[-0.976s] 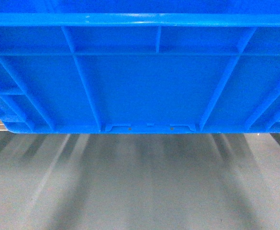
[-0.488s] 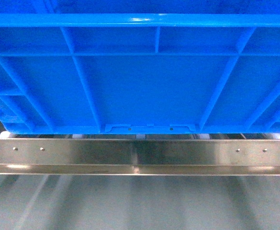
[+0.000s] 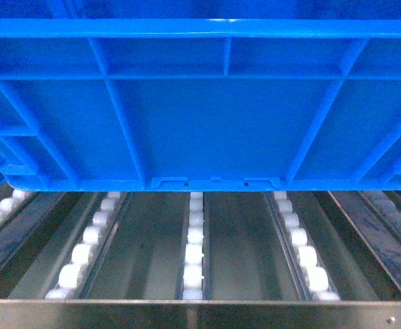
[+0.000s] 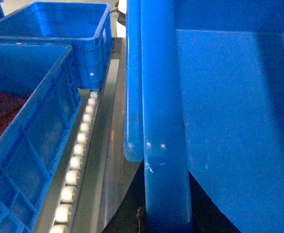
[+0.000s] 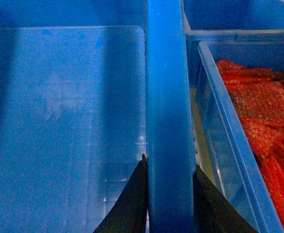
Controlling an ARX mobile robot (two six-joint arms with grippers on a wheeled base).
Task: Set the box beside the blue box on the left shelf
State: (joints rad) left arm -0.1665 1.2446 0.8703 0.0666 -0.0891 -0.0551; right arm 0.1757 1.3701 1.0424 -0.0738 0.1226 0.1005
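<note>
The box (image 3: 200, 116), a large bright blue ribbed crate, fills the upper head view and hangs just above the left shelf (image 3: 195, 253), a bed of white rollers in grey rails. My left gripper (image 4: 165, 194) is shut on the box's left rim (image 4: 163, 121), one dark finger (image 4: 125, 213) on each side. My right gripper (image 5: 169, 194) clamps the right rim (image 5: 168, 97) the same way. A blue box (image 4: 30, 126) holding reddish material sits on the rollers (image 4: 76, 160) to the left. Neither gripper shows in the head view.
A second blue crate (image 4: 69, 29) stands farther back on the left. On the right, close to the held box, a blue bin (image 5: 219, 121) holds orange packets (image 5: 263, 107). A steel front rail (image 3: 200, 315) crosses the bottom of the head view.
The head view has gone from bare floor, over the steel front rail, to the roller bed now lying under the box. The box keeps the same place in view.
</note>
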